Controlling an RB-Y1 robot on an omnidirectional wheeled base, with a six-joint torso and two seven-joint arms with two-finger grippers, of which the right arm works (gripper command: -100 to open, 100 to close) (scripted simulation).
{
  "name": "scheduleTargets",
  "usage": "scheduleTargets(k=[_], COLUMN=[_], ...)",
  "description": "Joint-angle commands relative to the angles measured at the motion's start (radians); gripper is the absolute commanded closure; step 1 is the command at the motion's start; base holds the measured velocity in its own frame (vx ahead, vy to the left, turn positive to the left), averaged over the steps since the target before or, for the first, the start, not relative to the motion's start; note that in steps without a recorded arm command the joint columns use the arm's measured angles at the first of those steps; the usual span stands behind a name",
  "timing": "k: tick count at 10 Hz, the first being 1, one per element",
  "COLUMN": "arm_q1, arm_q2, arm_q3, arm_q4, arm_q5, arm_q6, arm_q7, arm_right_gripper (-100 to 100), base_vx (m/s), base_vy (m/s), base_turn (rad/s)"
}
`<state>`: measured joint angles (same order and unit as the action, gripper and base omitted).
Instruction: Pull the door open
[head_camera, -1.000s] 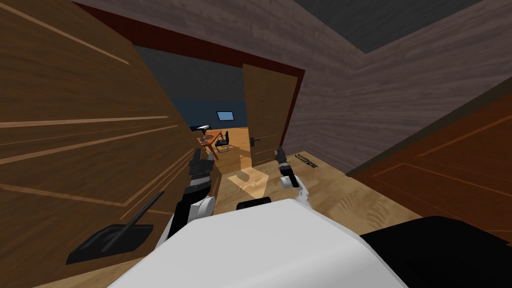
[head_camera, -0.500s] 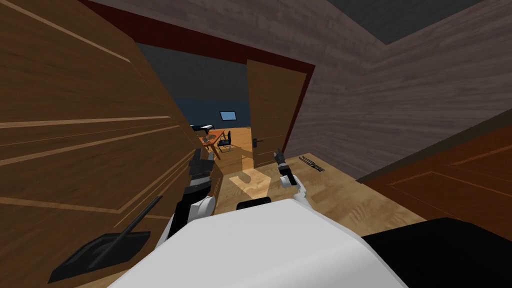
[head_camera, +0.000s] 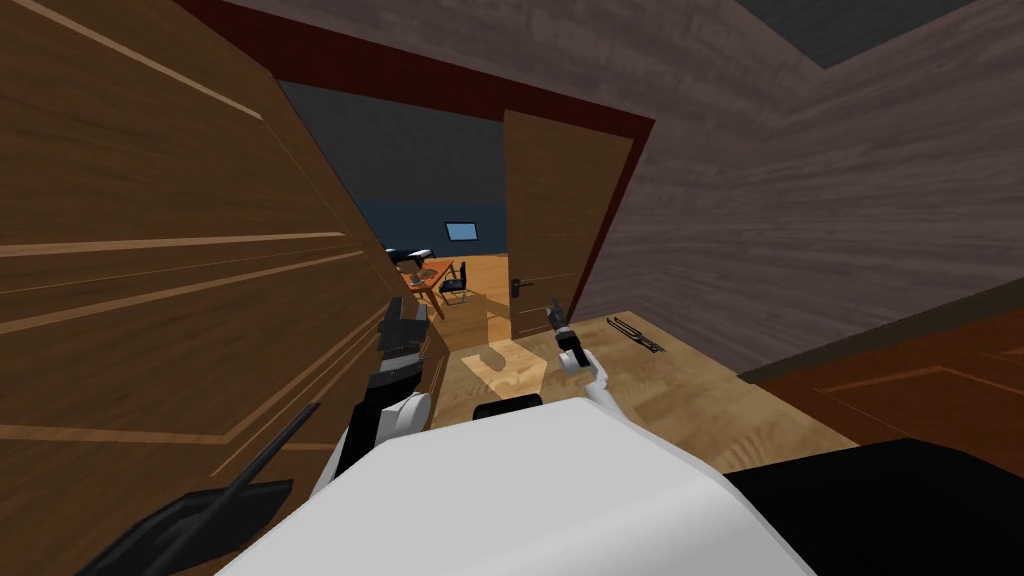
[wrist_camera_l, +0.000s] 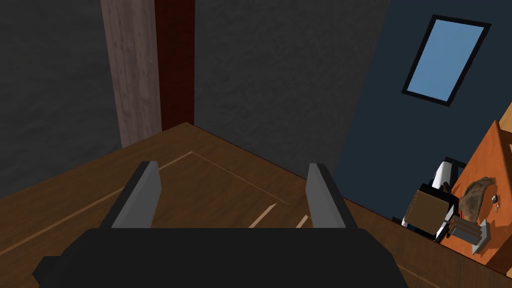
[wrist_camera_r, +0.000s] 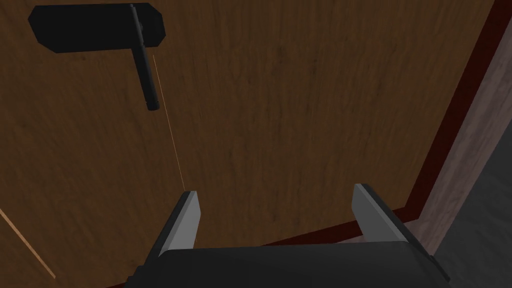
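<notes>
Left door leaf (head_camera: 150, 250): brown, panelled, swung wide beside the robot's left arm. Its own black lever (head_camera: 258, 462) runs off the head view's lower edge.

Dark red frame (head_camera: 420, 83): surrounds the doorway. Beyond it lie a blue-walled room, an orange desk (head_camera: 425, 280) and a window (head_camera: 461, 231).

Right door leaf (head_camera: 555, 210): the leaf judged to be the task's door. It stands ahead of the robot's right arm, against the frame on that side; whether it is latched or slightly ajar cannot be told.

Right gripper (wrist_camera_r: 276, 190): fingers spread and holding nothing, facing the flat brown panel of the right door leaf. The black lever handle (wrist_camera_r: 144, 70), on its dark plate, sits well apart from the fingers and off to one side.

Left gripper (wrist_camera_l: 232, 170): fingers likewise spread and empty, lying over the face of the left door leaf.

Step in hand, as judged: the reach to the lever. Done well, the open fingers shift sideways until they straddle the bar, close squarely on it, press it down, then draw back along the leaf's arc — not straight.

A thin dark object (head_camera: 635, 335) lies on the wooden floor by the wall; what it is cannot be made out.
</notes>
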<state>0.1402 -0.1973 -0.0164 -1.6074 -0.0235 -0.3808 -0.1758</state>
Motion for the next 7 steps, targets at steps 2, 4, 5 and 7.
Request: scheduleTargets(k=[2,4,5,7], arm_q1=[-0.029,-0.048,-0.057,-0.066], arm_q2=[-0.013,-0.022,-0.026,-0.03], arm_q3=[-0.002,-0.003,-0.004,-0.005], arm_q4=[0.064,0.108,0.13,0.151], arm_q5=[0.001,0.003,0.003,0.004], arm_q6=[0.008,0.013,0.016,0.018], arm_q7=[-0.014,-0.024,-0.028,-0.033], arm_right_gripper=[-100,-100,-100,-100], base_vx=[0.095,0.098,0.12,0.068], base_vy=[0.021,0.016,0.017,0.014], base_turn=[0.065,0.073,0.081,0.027])
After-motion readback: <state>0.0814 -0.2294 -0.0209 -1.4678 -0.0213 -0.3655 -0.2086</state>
